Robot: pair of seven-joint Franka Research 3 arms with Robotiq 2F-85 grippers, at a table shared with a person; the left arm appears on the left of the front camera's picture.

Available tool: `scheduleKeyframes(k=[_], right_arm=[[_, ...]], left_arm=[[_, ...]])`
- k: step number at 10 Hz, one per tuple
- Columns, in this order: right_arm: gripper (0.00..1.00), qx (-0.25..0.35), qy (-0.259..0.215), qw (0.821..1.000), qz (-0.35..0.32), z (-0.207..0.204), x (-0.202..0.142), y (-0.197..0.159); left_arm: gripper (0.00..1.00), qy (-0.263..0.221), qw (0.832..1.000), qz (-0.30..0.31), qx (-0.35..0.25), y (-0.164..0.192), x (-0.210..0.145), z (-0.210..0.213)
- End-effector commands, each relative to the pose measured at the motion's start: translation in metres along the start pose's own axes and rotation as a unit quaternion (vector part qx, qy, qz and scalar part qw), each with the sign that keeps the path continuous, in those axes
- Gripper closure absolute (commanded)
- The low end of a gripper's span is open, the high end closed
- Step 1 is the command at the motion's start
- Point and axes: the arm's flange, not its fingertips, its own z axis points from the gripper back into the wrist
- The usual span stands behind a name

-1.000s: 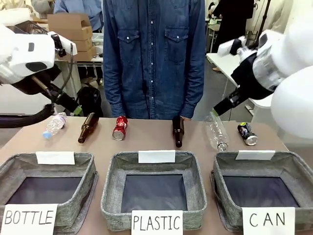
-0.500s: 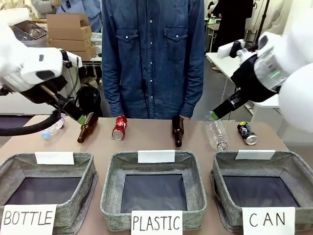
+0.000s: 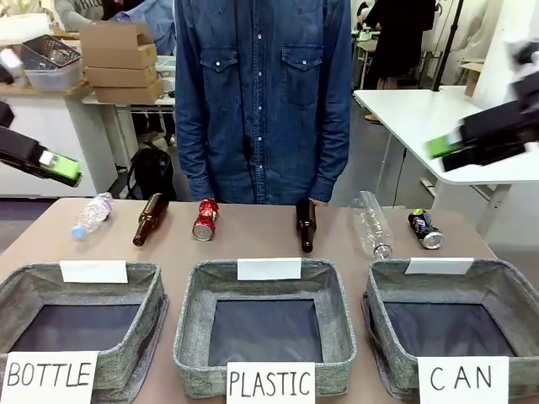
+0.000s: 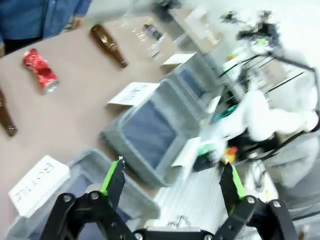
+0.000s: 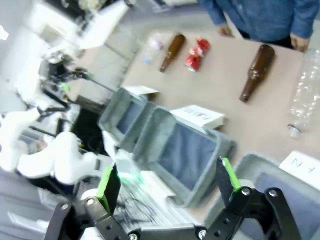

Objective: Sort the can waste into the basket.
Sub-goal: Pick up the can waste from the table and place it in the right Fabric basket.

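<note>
**Can waste: red can and dark can, neither yet sorted**

Table: brown top; sorting goods in a far row, baskets in a near row, probably so the arms reach over the baskets to the goods.
Person: denim shirt, standing at the far edge behind the middle of the row; one hand just behind the middle brown bottle.
Basket: grey fabric, dark floor with nothing in it, signed "CAN"; at the robot's right; like baskets signed "PLASTIC" and "BOTTLE" stand beside it.
Left gripper: fingers spread wide, nothing between them; held high at the left side, off the table.
Right gripper: likewise spread and unloaded; held high at the right, blurred in the front view.
Clear bottle: lying flat, between the middle brown bottle and the dark can.
Red can: crushed, on its side, far row, behind the gap between the BOTTLE and PLASTIC baskets; well apart from its basket, so a carry across the table seems needed.
Dark can: crushed, on its side, just behind the CAN basket; likely the easier first pick for the right arm.
</note>
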Motion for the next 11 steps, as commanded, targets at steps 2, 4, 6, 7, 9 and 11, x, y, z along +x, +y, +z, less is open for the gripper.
scheduleKeyframes(k=[2,4,6,7,9,11], right_arm=[[0.00,0.084,-0.156,0.961,-0.211,0.020,-0.029,-0.042],[0.00,0.098,-0.138,0.959,-0.225,-0.002,-0.022,-0.058],[0.00,0.097,-0.134,0.960,-0.225,0.045,0.001,-0.063],[0.00,0.097,-0.134,0.960,-0.225,0.045,0.001,-0.063],[0.00,0.097,-0.134,0.960,-0.225,0.045,0.001,-0.063],[0.00,0.097,-0.134,0.960,-0.225,0.045,0.001,-0.063]], left_arm=[[0.00,-0.127,0.974,0.160,-0.099,0.035,-0.015,0.020],[0.00,-0.123,0.969,0.190,-0.097,0.042,-0.010,0.004],[0.00,-0.137,0.966,0.185,-0.115,0.050,-0.025,0.024],[0.00,-0.137,0.966,0.185,-0.115,0.050,-0.025,0.024],[0.00,-0.137,0.966,0.185,-0.115,0.050,-0.025,0.024],[0.00,-0.130,0.965,0.201,-0.106,0.049,-0.028,0.024]])
